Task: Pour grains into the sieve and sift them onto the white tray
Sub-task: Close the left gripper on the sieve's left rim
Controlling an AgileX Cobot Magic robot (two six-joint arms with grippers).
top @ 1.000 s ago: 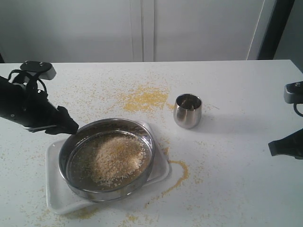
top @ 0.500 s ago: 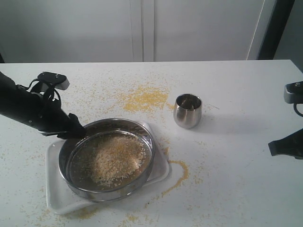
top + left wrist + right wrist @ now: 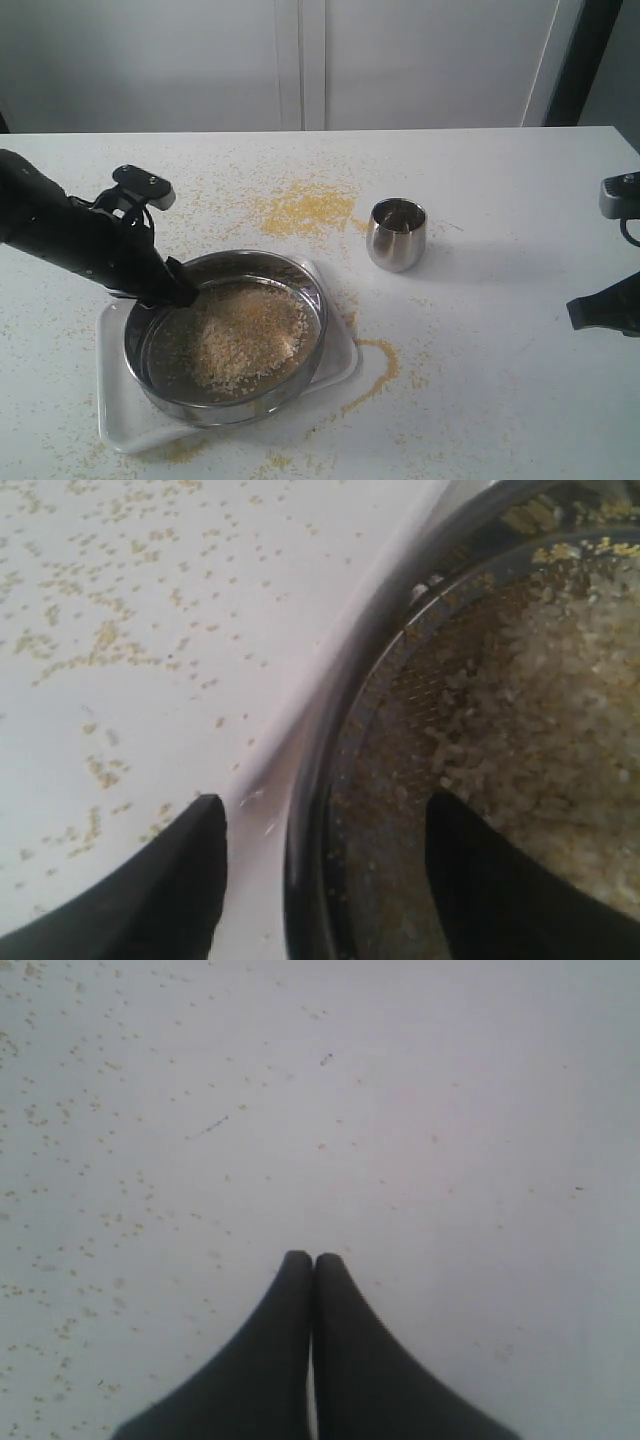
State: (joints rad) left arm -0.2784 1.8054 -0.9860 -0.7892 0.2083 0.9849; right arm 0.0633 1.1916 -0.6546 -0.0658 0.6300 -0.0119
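Left wrist view: my wide-open left gripper (image 3: 322, 810) straddles the sieve (image 3: 375, 640) rim; next, clamp it and shake.

The pale surface (image 3: 500, 330) carries the white tray (image 3: 118, 422), a small steel cup (image 3: 396, 236) and scattered loose grains (image 3: 305, 208).

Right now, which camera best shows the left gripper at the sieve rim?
Left wrist view: the left gripper is open, straddling the sieve rim. The exterior view hides its tips against the rim; the right wrist view misses it.
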